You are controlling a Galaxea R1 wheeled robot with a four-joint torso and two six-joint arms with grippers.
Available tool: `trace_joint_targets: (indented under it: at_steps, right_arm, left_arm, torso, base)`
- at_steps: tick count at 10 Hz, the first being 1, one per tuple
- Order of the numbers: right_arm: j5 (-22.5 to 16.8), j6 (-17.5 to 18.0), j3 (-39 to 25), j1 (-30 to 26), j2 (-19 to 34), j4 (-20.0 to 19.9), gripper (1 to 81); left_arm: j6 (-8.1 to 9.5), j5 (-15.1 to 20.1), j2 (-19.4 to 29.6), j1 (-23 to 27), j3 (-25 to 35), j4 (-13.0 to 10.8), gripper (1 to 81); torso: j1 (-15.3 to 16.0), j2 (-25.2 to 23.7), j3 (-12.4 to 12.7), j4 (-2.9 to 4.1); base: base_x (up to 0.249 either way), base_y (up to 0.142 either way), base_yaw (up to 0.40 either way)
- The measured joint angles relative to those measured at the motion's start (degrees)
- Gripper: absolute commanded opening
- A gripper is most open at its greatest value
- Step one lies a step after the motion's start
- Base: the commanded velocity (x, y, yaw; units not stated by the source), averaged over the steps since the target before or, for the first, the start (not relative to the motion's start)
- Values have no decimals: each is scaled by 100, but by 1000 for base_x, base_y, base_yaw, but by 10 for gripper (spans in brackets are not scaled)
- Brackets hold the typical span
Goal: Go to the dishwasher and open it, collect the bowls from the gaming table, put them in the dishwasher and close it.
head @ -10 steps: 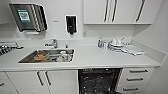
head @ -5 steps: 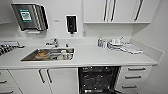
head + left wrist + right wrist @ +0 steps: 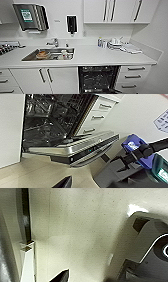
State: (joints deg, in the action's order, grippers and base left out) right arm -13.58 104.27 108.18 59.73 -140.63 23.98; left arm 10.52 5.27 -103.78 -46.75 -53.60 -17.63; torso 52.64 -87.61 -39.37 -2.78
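You have one dishwasher [image 3: 98, 79] in front of you, one sink [image 3: 50, 54] with one tap [image 3: 53, 42], one paper-towel dispenser [image 3: 30, 16], one soap dispenser [image 3: 71, 24], and three drawers [image 3: 135, 76] stacked beside the dishwasher.

Left wrist view: dark grey moulded base housing [image 3: 112, 174] carries a blue fitting [image 3: 133, 145] with a pale label, clamped on a black rod [image 3: 155, 145]; a teal-edged panel [image 3: 161, 174] sits just beside it. A dark pointed claw tip [image 3: 62, 183] shows, well apart from that blue fitting. Right wrist view: grey base shell [image 3: 147, 240] with white trim line around a black curved section [image 3: 162, 250]; a dark finger tip [image 3: 61, 276] lies well apart from it.
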Motion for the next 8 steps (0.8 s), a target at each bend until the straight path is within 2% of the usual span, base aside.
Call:
trace_joint_targets:
  at_steps: [3, 5, 6, 8]
  right_arm:
    - [39, -1323, 119, 245, -13, 221, 811]
    - [72, -2260, 500, 573, -144, 430, 811]
    - [135, -2814, 638, 730, -251, 512, 811]
    - [335, -3701, 675, 1030, -391, 636, 811]
  left_arm:
    - [-2, 13, -245, -571, -863, 0, 811]
    - [-5, -32, -518, -1030, -1521, 0, 811]
    - [-9, -78, -669, -1273, -1880, 0, 811]
    - [-22, -288, -1141, -1874, -2672, -1, 811]
  torso:
    - [0, 0, 0, 0]
    - [0, -2, 0, 0]
    - [0, -2, 0, 0]
    - [0, -2, 2, 0]
  base:
    - [0, 0, 0]
    - [0, 0, 0]
    - [0, 0, 0]
    - [0, 0, 0]
